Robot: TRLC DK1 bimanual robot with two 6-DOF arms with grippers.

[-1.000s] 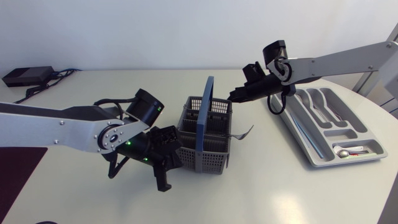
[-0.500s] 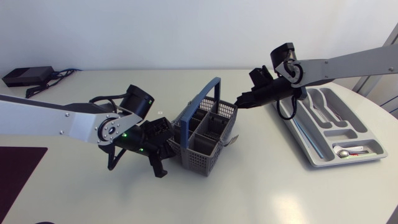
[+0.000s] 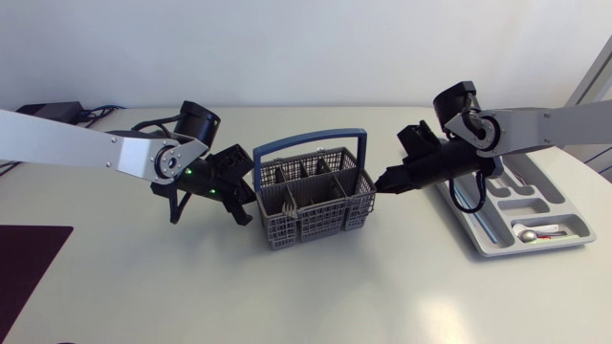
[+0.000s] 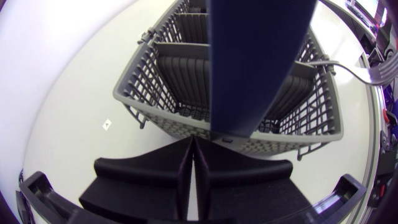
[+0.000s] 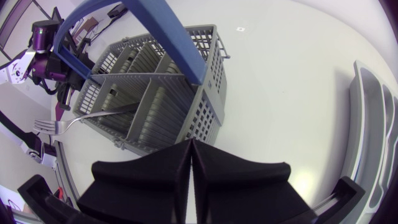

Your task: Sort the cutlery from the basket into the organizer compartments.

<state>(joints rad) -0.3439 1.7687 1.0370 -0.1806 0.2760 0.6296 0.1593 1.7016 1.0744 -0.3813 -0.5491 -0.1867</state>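
Both pairs of fingers are pressed together, empty: the left gripper (image 4: 186,143) at one end wall of the single grey mesh basket with a blue handle (image 3: 306,227), the right gripper (image 5: 191,144) just beside the opposite end. One metal fork (image 5: 46,127) pokes out of the basket; the rest of its contents are hard to make out. One grey plastic organizer tray (image 3: 531,247) is partly hidden by the right arm.

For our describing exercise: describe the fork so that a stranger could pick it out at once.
At the middle of the white table stands a grey, blue-handled cutlery basket. The fork leans out over its rim, tines beyond the basket, whereas the other cutlery in sight lies in the organizer.
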